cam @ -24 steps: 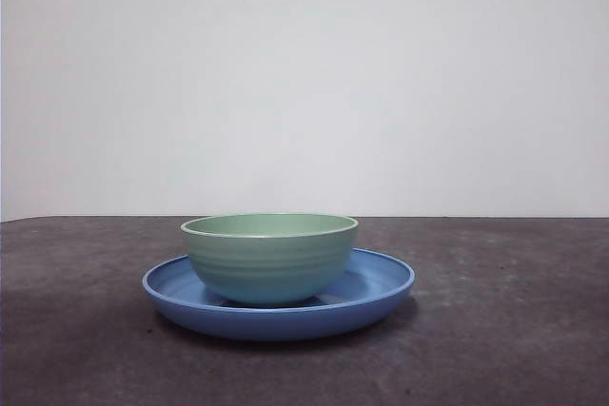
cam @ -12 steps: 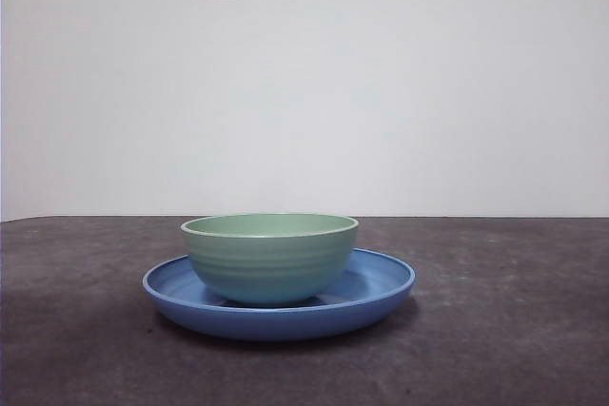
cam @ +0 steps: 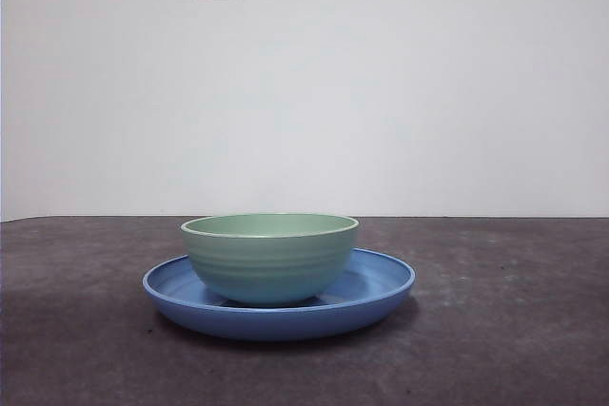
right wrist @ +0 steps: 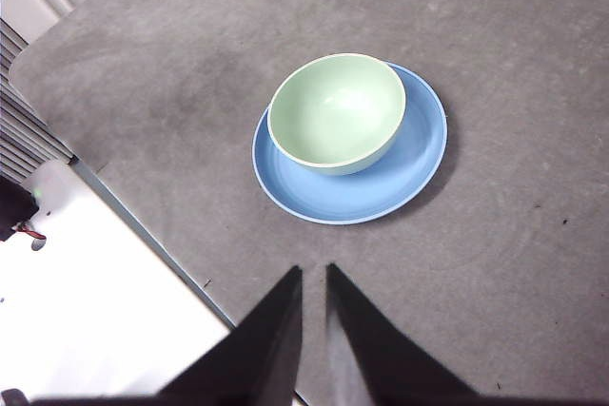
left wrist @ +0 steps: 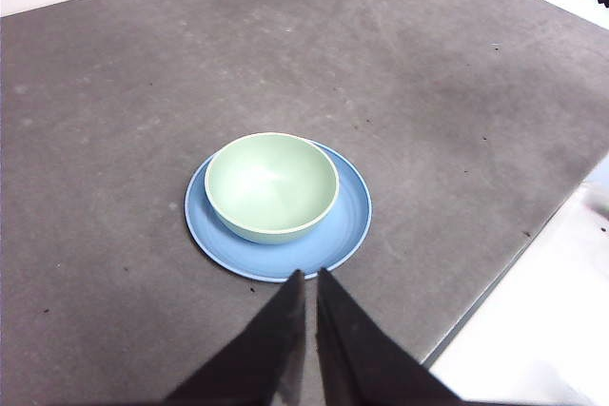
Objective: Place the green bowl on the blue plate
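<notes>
front view: the pale mint-green ridged round bowl [cam: 269, 258] is seen resting upright, off-centre, inside the wide glossy blue plate [cam: 381, 284], so the placement looks done, while the left gripper [left wrist: 306, 275] and right gripper [right wrist: 313, 271] are held high and clear, jaws nearly together on nothing.

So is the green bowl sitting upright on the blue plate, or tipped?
Upright. The green bowl stands on the blue plate with its rim level in the front view; the wrist views show its empty inside facing up.
</notes>
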Tool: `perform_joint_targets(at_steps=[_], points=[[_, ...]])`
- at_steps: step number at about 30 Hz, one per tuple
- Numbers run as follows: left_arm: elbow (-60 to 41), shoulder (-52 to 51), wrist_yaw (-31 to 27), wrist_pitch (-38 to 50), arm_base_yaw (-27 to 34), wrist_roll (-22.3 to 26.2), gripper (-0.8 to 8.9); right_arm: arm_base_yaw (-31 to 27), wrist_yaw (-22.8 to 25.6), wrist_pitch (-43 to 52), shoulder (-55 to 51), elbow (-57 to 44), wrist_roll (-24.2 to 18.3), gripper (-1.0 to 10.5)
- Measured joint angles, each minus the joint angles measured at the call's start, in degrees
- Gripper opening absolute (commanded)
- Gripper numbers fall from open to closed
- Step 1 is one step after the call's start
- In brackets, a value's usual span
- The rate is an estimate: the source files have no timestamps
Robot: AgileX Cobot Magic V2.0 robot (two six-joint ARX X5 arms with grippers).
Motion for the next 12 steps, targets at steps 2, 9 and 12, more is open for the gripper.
perform_joint_targets(at_steps=[2, 9, 12], points=[[0.0, 0.0, 0.0, 0.0, 0.0, 0.0, 0.19, 0.0, 0.0, 0.0, 0.0, 0.0, 0.0, 0.4], [0.0, 0.0, 0.0, 0.0, 0.0, 0.0, 0.19, 0.0, 0.0, 0.3, 0.0, 0.0, 0.0, 0.4], [0.0, 0.0, 0.0, 0.0, 0.0, 0.0, 0.19, 0.0, 0.0, 0.4, 0.0, 0.0, 0.0, 0.4]])
